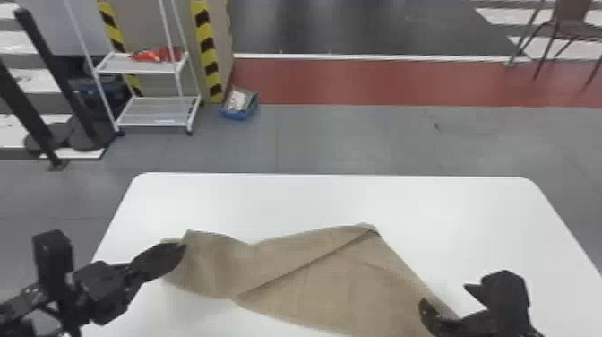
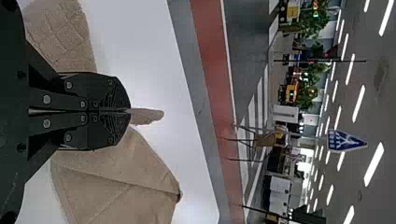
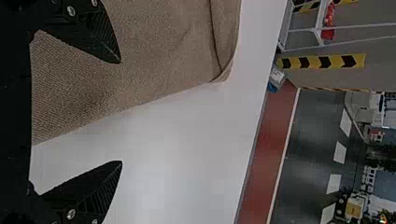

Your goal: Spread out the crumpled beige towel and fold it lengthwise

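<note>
1. The beige woven-cloth towel (image 1: 349,278) lies unevenly across the near part of the white, smooth-topped, round-cornered counter (image 1: 313,197), its peak pointing toward the far edge.
2. A diagonal fold line runs from that peak toward the towel's near side.
3. The black left gripper (image 1: 180,249), near the counter's left edge, is closed on the towel's left end; a bit of cloth pokes out past its fingertips.
4. The black right gripper (image 1: 443,294) is wide, toward the counter's right edge, one finger over the towel, the other over bare counter.
</note>
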`<action>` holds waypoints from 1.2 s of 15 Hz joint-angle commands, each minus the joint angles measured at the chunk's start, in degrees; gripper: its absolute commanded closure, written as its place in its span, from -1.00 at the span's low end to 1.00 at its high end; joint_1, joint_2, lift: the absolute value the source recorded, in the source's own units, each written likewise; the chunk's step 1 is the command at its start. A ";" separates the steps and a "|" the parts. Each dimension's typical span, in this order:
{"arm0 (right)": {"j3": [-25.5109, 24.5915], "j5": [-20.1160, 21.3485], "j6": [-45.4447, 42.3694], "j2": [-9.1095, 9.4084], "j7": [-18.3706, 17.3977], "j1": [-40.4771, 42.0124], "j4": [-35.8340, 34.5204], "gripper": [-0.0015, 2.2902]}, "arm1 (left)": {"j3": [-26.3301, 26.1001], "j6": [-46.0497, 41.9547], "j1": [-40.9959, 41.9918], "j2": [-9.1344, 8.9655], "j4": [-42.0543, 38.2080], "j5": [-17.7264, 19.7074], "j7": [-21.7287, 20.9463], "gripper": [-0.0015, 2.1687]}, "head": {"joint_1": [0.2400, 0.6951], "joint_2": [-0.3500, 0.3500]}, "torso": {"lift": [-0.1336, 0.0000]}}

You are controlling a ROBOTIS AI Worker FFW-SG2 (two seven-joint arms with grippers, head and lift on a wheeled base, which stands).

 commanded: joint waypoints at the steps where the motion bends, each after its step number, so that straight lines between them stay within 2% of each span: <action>1: -0.07 0.52 -0.28 0.05 0.07 0.74 -0.11 -0.89 | -1.40 3.46 -1.93 -0.78 -1.22 -1.27 0.58 0.77 | 1.00 0.00 | 1.00; 4: -0.42 0.35 -1.34 0.05 0.07 1.79 -0.20 -0.89 | -2.90 8.91 -5.10 -3.25 -4.91 -2.42 1.55 0.77 | 1.00 -0.06 | 1.00; 7: -0.95 0.08 -1.86 0.05 -0.01 2.32 -0.20 -0.88 | -2.81 15.41 -5.71 -4.12 -10.62 -1.80 1.90 0.77 | 1.00 -0.17 | 1.00; 9: -1.56 -0.09 -2.39 0.05 0.07 2.76 -0.20 -0.88 | -3.69 15.94 -6.24 -4.74 -11.94 -1.45 3.75 0.77 | 1.00 -0.21 | 1.00; 13: -1.39 -0.27 -3.09 0.05 0.07 3.46 -0.29 -0.88 | -12.04 20.68 -13.71 -4.92 -9.39 -4.09 8.93 0.77 | 1.00 -0.32 | 1.00; 15: -1.65 -0.45 -4.15 0.05 0.07 4.78 -0.90 -0.88 | -14.85 23.50 -17.05 -5.88 -7.90 -5.32 10.25 0.77 | 1.00 -0.38 | 1.00; 18: -2.97 -0.45 -5.20 0.05 0.07 7.07 -2.13 -0.88 | -19.51 23.50 -23.03 -6.32 -1.31 -7.51 13.24 0.77 | 1.00 -0.49 | 1.00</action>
